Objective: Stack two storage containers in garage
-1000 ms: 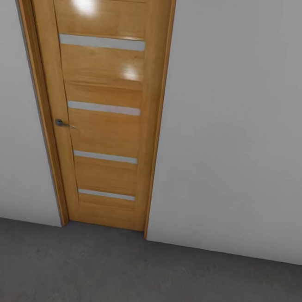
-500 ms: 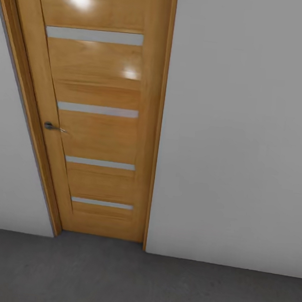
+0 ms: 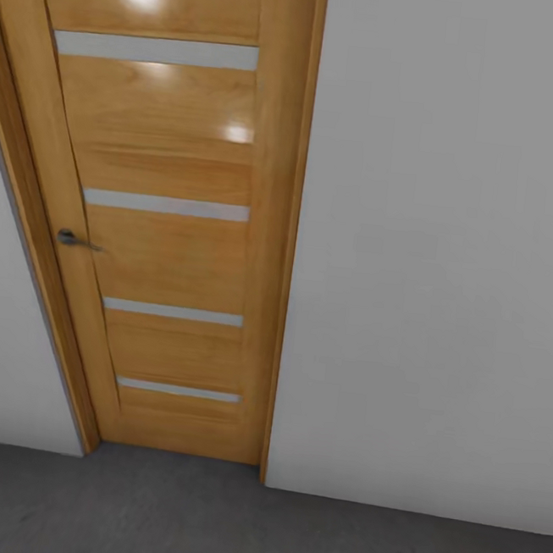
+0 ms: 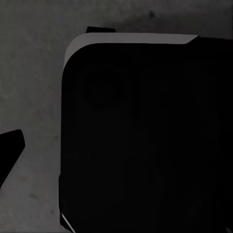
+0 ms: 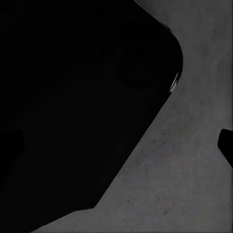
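Head view: looking down at the floor (image 3: 199, 524), dark grey and rough, running across the near edge. Looks like the garage floor, the right kind of ground for stacking. Cannot tell from here where the two storage containers are, so no guessing about them.

Further off, right where the floor ends, facing a wooden door (image 3: 164, 214) on the left, shiny, with four pale strips across it. Small grey handle (image 3: 72, 240) on its left side. To the right of the door, plain white wall (image 3: 437, 285), bare all the way down. Another bit of white wall on the far left, past the door frame (image 3: 29, 199).

Probably on the way somewhere, with the door as the way through, not at a picking or placing step.

Left wrist view: pointing down at the same grey floor, with a big black rounded part of the robot (image 4: 145, 145) in the way. Just one dark tip of the left gripper (image 4: 9, 150) peeking in at the edge. Cannot tell if its jaws are apart or closed.

Right wrist view: much the same, black robot part (image 5: 73, 97) over grey floor, one dark tip of the right gripper (image 5: 226, 145) at the edge. Cannot tell about those jaws either.

Likely hanging low beside the body to stay tucked in while rolling.
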{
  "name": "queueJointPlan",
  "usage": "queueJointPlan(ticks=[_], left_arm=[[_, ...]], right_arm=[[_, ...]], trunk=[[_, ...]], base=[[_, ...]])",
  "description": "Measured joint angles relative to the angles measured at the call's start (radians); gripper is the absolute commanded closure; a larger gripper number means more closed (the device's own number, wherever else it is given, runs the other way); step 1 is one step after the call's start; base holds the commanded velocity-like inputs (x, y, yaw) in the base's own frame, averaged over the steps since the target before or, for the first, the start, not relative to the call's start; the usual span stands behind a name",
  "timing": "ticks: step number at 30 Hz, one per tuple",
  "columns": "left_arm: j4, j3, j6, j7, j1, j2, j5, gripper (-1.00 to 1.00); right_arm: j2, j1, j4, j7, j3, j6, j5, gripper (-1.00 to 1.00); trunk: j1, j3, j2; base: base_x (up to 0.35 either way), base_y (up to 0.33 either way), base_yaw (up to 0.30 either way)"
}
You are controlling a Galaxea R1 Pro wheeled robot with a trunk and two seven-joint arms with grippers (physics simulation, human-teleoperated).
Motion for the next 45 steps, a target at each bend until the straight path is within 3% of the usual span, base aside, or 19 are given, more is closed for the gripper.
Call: queueJointPlan(ticks=[45], left_arm=[[0.0,0.001,0.0,0.0,0.0,0.0,0.0,-1.0]], right_arm=[[0.013,0.0,-0.001,0.011,-0.004,-0.001,-0.006,-1.0]], trunk=[[0.0,0.0,0.0]], base=[[0.008,0.0,0.01]])
